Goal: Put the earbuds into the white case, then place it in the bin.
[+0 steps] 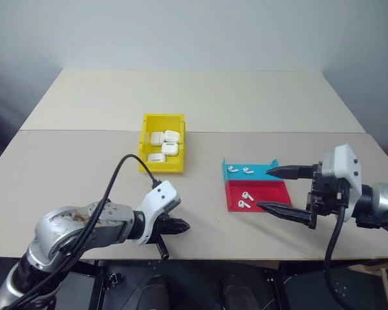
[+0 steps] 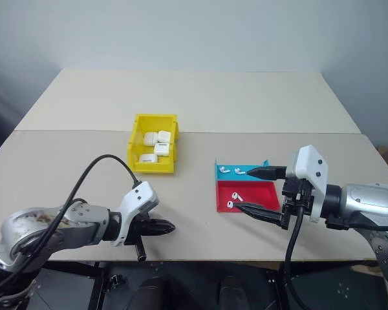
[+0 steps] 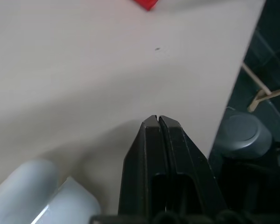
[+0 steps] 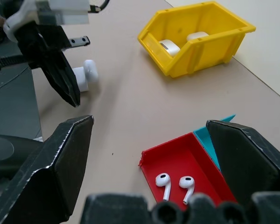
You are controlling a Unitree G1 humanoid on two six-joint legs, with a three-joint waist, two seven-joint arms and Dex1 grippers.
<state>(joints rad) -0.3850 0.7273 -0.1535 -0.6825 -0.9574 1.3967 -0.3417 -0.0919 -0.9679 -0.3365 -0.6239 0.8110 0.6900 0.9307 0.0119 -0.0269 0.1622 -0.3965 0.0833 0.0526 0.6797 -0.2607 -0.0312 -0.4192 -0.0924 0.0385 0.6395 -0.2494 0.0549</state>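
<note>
A white case [image 4: 86,74] lies on the table near the front edge, close beside my left gripper [image 1: 181,227] and not touching it. That gripper is shut with nothing between its fingers [image 3: 157,140], and part of the case [image 3: 37,191] shows next to them. Two earbuds [image 1: 246,199] lie in the red half of a flat tray, and two more earbuds [image 1: 239,170] lie in the blue half. My right gripper [image 1: 291,190] hangs open at the tray's right side, empty. The yellow bin [image 1: 160,166] stands left of the tray and holds several white cases [image 1: 165,145].
The blue-and-red tray [image 1: 271,192] sits on the right, about a hand's width from the bin. The table's front edge [image 1: 233,259] runs just past my left gripper. A seam [image 1: 246,132] crosses the table behind the bin.
</note>
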